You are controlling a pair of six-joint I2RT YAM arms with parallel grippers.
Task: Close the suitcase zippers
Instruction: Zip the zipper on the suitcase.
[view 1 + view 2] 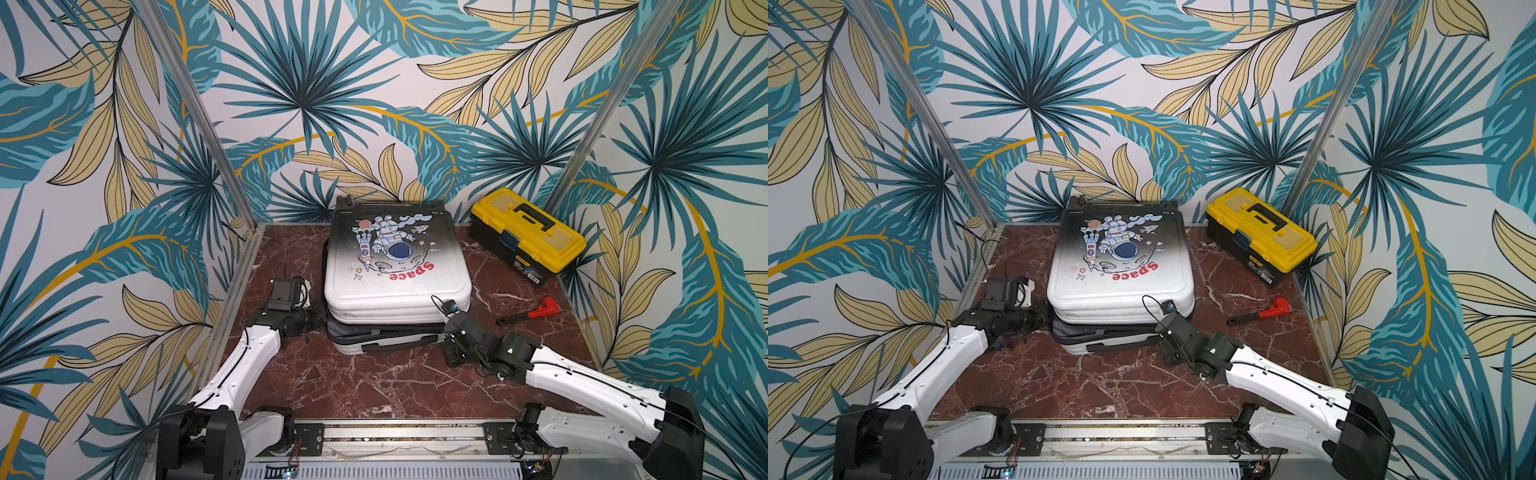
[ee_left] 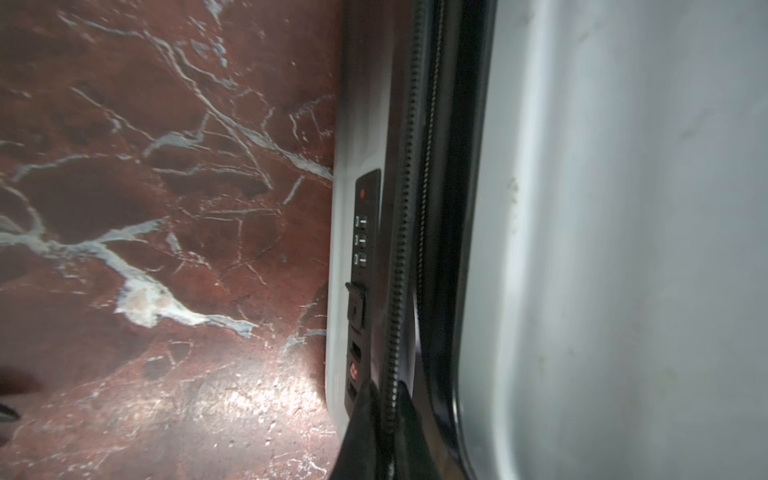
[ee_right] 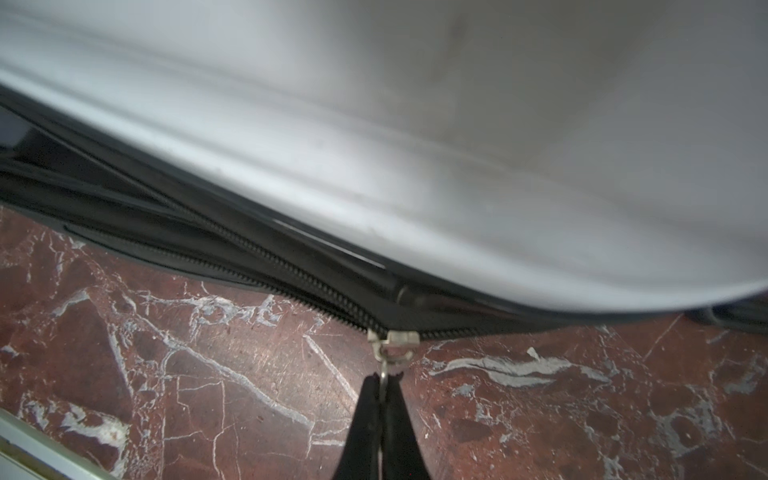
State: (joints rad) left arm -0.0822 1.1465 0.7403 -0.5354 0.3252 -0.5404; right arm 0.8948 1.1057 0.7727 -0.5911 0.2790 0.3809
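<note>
Right end effector (image 3: 384,384): jaws pinched together on small silver metal zipper pull (image 3: 392,347), red marble tabletop (image 3: 208,395) beneath. Left end effector (image 2: 384,399): clamped on black toothed zipper track (image 2: 401,249). White-to-black hard-shell astronaut-print suitcase (image 1: 397,266) lies between both, near edge gaping.

The work surface is a dark red marble-pattern tabletop (image 1: 374,382) (image 1: 1100,382) with white veining. A yellow-and-black plastic toolbox (image 1: 528,232) (image 1: 1262,232) with a black carry handle stands in the far right corner, lid down, set at an angle to the walls. A red pipe wrench with a black handle (image 1: 530,311) (image 1: 1260,311) lies flat on the tabletop, near the toolbox and nearer the front edge. Wall panels printed with teal and beige leaves (image 1: 299,83) enclose three sides. Two aluminium profile posts (image 1: 199,112) (image 1: 611,104) rise from the rear corners. An aluminium rail (image 1: 399,434) runs along the front edge.
</note>
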